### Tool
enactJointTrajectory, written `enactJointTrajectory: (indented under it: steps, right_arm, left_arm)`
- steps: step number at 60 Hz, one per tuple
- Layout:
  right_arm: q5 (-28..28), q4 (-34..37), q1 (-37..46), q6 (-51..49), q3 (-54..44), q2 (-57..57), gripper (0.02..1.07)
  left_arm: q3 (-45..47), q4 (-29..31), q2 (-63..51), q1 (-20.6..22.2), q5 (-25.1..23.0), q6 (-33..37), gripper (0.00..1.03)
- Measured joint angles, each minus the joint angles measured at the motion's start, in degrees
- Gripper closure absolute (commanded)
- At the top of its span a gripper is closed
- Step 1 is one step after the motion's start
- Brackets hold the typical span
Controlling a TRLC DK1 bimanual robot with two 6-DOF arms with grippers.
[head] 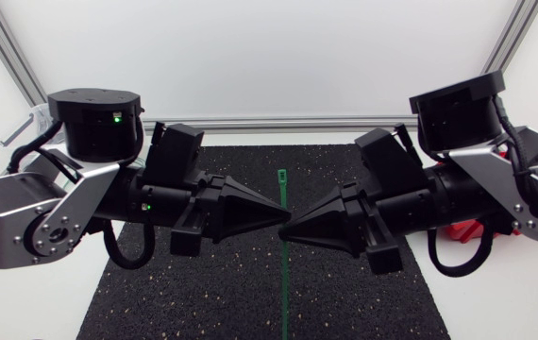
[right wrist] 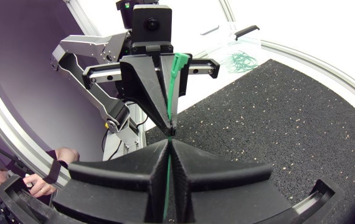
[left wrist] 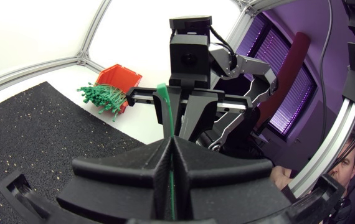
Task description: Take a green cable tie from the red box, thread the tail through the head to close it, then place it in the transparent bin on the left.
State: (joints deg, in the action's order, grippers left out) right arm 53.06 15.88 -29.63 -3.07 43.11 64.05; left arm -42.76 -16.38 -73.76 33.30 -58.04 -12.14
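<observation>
Both arms reach in from the sides and meet nose to nose over the middle of the black mat [head: 203,293] that covers the white tabletop [head: 505,316]. The left end effector [head: 274,218] and the right end effector [head: 293,225] have their tips touching or all but touching. Each is clenched on the same green cable tie [head: 282,194], gripping it from opposite sides at about the same spot along its length. From above the tie is a straight, unlooped strip held above the mat. Its square head is at the far end, beyond the two tips, and its thin tail runs towards the near edge of the mat. Each wrist view shows the strip as a thin green line pinched in the seam between that arm's own closed fingers, then rising past the tip of the opposite end effector ahead. The red box [left wrist: 123,76] stands on the tabletop just off the mat's edge on the right side, largely hidden behind the right arm in the head view. A bundle of loose green ties [left wrist: 103,96] spills out of its open front onto the tabletop. The transparent bin [right wrist: 236,38] stands beyond the mat's far left corner, with several looped green ties [right wrist: 243,60] lying inside it
</observation>
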Motion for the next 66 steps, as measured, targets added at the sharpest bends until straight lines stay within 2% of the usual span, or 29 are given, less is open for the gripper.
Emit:
enactJointTrajectory:
  steps: [7,11,14,54,60,66]
  right_arm:
    - [-1.9,-0.4,-1.0,0.0,-0.5,-1.3,1.02]
    - [-2.2,-0.5,-1.1,0.0,-0.9,-1.8,1.02]
    - [-2.2,-0.6,-1.1,0.0,-1.1,-1.9,1.02]
    - [-1.9,-0.7,-0.9,0.0,-2.0,-2.3,1.02]
    - [-1.9,-0.7,-0.7,0.0,-2.0,-2.4,1.01]
    - [-1.9,-0.7,-0.6,0.0,-2.0,-2.6,1.02]
  left_arm:
    - [0.0,0.2,0.0,0.0,0.0,0.0,0.98]
    - [0.0,0.2,0.0,0.0,0.0,0.0,0.78]
    - [0.0,0.1,0.0,0.0,0.0,0.0,0.69]
    - [0.0,-6.7,0.3,-0.9,0.0,-1.7,0.7]
    - [0.0,-7.2,0.3,-1.0,0.0,-1.9,0.79]
    - [0.0,-7.7,0.2,-1.0,0.0,-2.5,0.79]
